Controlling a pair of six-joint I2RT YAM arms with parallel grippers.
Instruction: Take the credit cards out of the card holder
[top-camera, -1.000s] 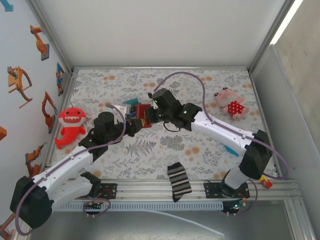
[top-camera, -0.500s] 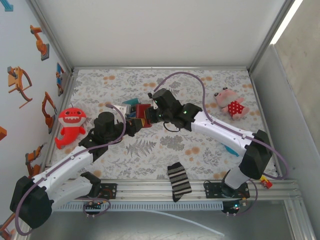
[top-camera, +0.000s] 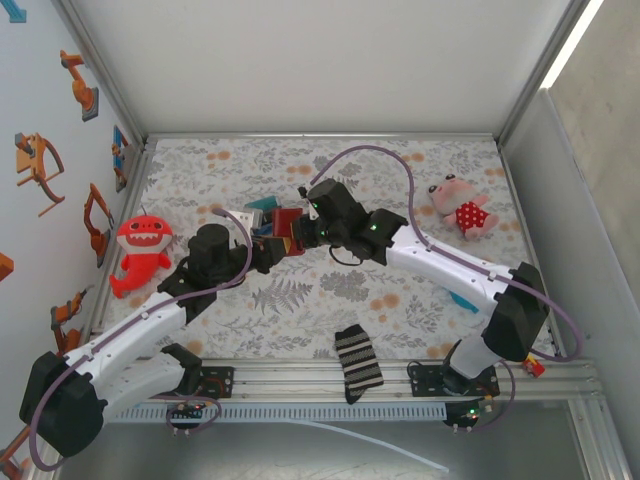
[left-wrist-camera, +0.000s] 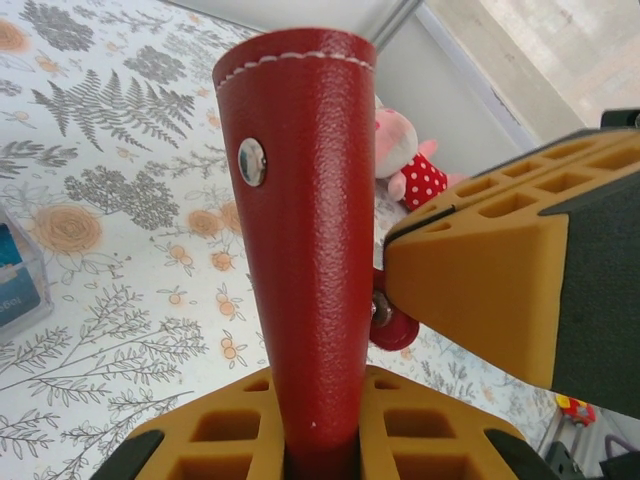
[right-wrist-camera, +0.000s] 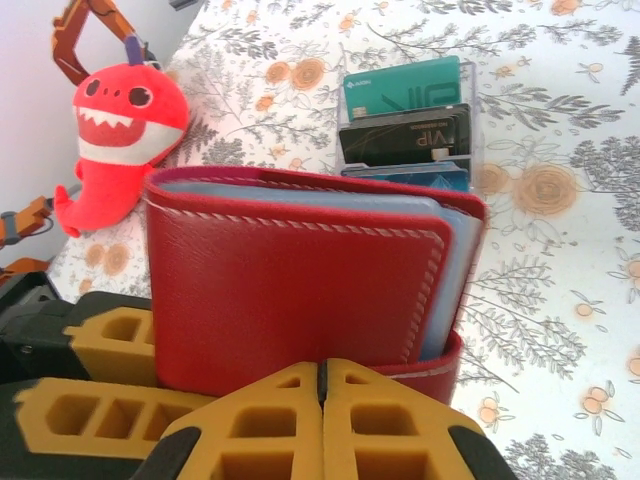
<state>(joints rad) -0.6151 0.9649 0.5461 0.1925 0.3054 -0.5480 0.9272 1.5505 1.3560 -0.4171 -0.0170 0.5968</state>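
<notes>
Right tool (right-wrist-camera: 321, 400) shifted slightly; only left tool (top-camera: 268, 250) pinches card holder (right-wrist-camera: 300, 290), card box (right-wrist-camera: 405, 125) behind.

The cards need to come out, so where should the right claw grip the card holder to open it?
Probably the front cover's stitched free edge, approached from that open side: there it stands off the blue-grey pockets, while the left claw pins the card holder opposite.

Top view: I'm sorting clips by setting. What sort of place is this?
Probably a robot lab cell: white walls enclose a floral table, an aluminium rail runs along its near edge, and a shark plush lies nearby.
</notes>
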